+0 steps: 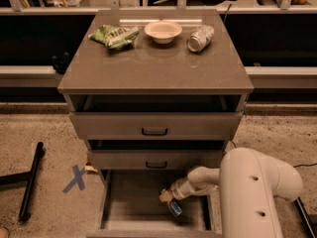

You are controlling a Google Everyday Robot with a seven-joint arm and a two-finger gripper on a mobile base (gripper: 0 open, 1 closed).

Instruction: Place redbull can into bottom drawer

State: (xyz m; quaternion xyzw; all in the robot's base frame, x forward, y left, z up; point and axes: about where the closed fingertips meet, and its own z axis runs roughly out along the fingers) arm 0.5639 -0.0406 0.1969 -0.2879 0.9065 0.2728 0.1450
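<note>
The bottom drawer (129, 202) is pulled out, with its flat grey floor showing. My white arm reaches down into it from the right. The gripper (168, 198) is inside the drawer near its middle. The redbull can (175, 208), blue and silver, is just below the gripper tips, tilted, close to the drawer floor. The gripper tips are opening at the can's upper end.
On the cabinet top lie a green chip bag (114, 35), a white bowl (163, 31) and a wider silver can (200, 37) on its side. The two upper drawers (154, 127) are closed. A blue tape X (75, 178) and a black bar (30, 187) are on the floor at left.
</note>
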